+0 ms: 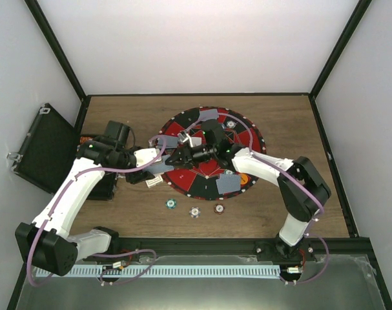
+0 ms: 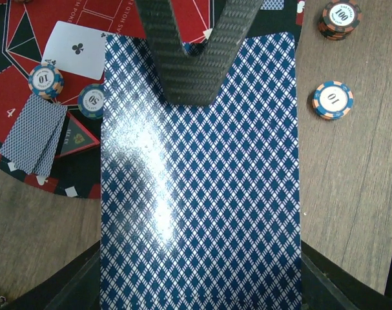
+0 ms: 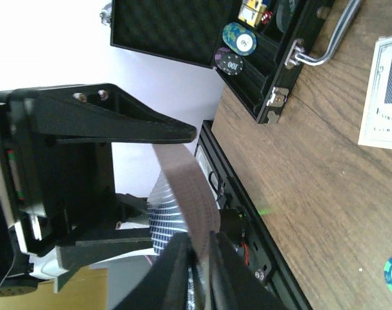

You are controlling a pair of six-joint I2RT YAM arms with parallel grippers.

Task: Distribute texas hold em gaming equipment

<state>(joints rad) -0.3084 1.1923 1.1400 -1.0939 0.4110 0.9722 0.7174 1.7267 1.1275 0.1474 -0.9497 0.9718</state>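
Gripping, left: my left jaws are clenched on the pack of cards (image 2: 202, 194), one finger (image 2: 189, 58) pressed against each long side edge. I cannot tell how many cards the pack holds.
Reason for hold: the pack is presented flat, its free end toward my other arm, so a single card can be drawn off.
Right jaws: pinched on the end of the top card (image 3: 186, 187), with fingertips (image 3: 173, 271) on either side of its edge.
Card condition: it bows between the two grips. I judge its far end is trapped between the left fingers.
Location of pack: between the arms, over the near-left part of the mat (image 1: 183, 175), and apparently held clear of it.
Laid on mat: face-down cards (image 1: 229, 184) lie at the outer segments. A face-up club (image 2: 76, 48) lies with two chips (image 2: 46, 81) just beside it.
Off mat: three chips (image 1: 195, 212) sit in a row on the bare table (image 1: 279, 129), near the mat's near edge.
Reserve stock: further chips (image 3: 239, 40) lie in the open case (image 3: 273, 90) at the left side of the table.
Step in hand: peeling one card for a seat, in my judgement. Dealing looks partly done.
Risk noted: a straight pull against the clamp may crease the card or drag a second one out.
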